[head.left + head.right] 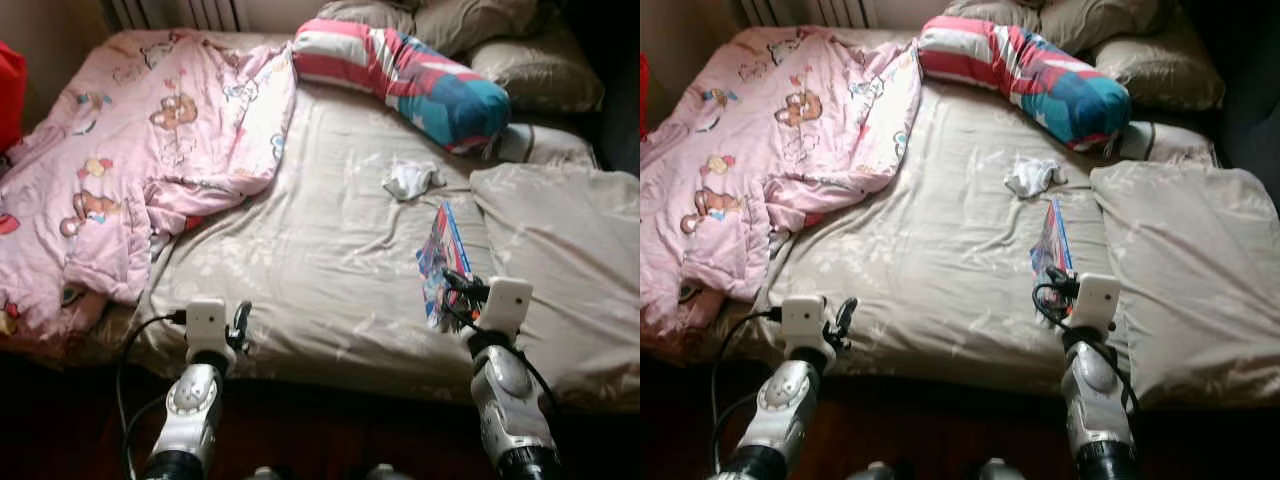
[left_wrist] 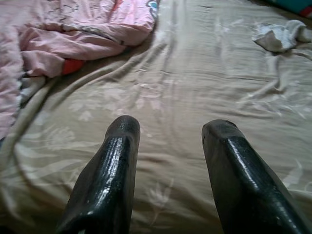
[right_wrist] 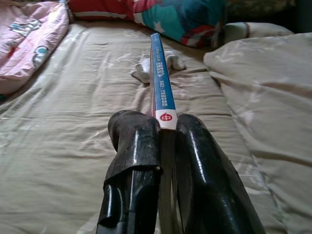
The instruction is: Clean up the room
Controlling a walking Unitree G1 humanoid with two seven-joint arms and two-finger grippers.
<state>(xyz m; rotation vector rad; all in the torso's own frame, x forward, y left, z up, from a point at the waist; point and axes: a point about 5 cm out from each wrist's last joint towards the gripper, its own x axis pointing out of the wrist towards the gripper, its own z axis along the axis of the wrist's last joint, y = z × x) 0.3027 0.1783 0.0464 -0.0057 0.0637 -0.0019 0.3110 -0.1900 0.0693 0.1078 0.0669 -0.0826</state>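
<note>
While its two black fingers [image 3: 195,161] pinch the near end of a thin book [image 3: 161,83], the right gripper [image 3: 165,127] holds it edge-up over the front part of the bed [image 1: 320,260], the blue spine running away toward a crumpled white cloth [image 1: 410,180] on the beige sheet. Just right of the book lies a beige duvet [image 1: 560,250]. Over the bed's near edge, the left gripper [image 2: 168,134] hovers with fingers spread apart and nothing between them. Beyond it a pink teddy-bear blanket [image 1: 130,150] is bunched on the bed's left side. At the head, a striped red, pink and teal pillow [image 1: 410,75] lies before beige pillows [image 1: 530,60].
</note>
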